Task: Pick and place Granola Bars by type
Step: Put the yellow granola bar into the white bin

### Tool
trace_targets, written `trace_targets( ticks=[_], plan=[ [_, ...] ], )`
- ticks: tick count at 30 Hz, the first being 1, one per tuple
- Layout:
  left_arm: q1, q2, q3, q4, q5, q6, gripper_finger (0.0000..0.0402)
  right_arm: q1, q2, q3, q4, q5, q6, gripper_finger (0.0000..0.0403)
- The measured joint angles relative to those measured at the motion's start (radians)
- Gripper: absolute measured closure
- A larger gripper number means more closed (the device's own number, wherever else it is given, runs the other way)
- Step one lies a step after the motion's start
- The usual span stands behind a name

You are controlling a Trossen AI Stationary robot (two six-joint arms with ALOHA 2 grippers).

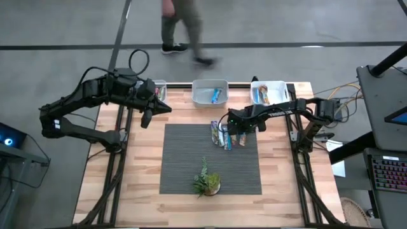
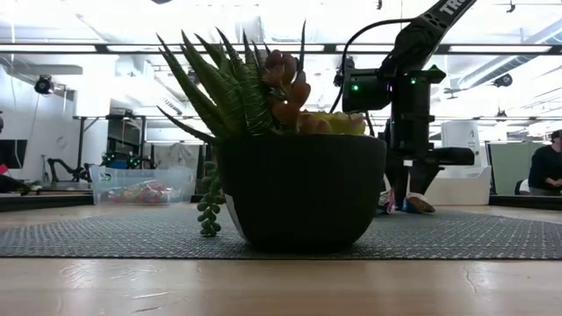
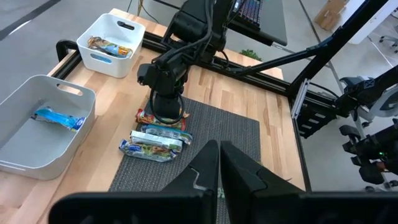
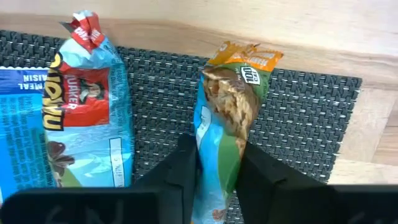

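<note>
Several granola bars (image 1: 220, 135) lie side by side on the grey mat (image 1: 184, 165). In the right wrist view, a bar with an orange end and a green and blue wrapper (image 4: 227, 106) sits between my right gripper's (image 4: 217, 155) fingers. A blue bar with a red end (image 4: 87, 112) lies beside it. My right gripper (image 1: 234, 132) is low over the mat's far right part, shut on that bar. My left gripper (image 1: 146, 121), shut (image 3: 219, 155), hangs above the table's far left, touching nothing. One blue bar (image 3: 59, 118) lies in the middle bin (image 1: 210, 93), and others lie in the right bin (image 1: 267, 93). My right gripper pinches the orange-ended bar between its two fingers (image 4: 180, 174), on the wrapper's long sides (image 4: 217, 134). The fingers come from above, pointing down. The bar stands turned on its edge between them. Whether it is clear of the mat I cannot tell.
A potted green plant (image 1: 207, 181) stands on the mat's near part and fills the low view (image 2: 299, 175). A third small bin (image 1: 159, 89) sits at the far left. A person (image 1: 181, 25) walks past beyond the far edge. Bare wood borders the mat on both sides.
</note>
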Motion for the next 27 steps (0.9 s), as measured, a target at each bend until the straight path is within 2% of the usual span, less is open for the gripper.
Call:
trace_targets(
  ticks=[9,17,27],
  plan=[
    [-0.001,0.003,0.0,0.0,0.0,0.0,0.0401,0.0,-0.021,0.004,-0.003,-0.01,-0.017,0.0337],
    [0.0,0.003,0.0,0.0,0.0,-0.001,0.0401,0.0,-0.077,0.068,-0.045,0.001,-0.068,0.0344],
    [0.0,0.003,0.0,0.001,0.0,-0.007,0.0401,-0.024,-0.145,0.181,-0.201,0.087,-0.17,0.0349]
  ],
)
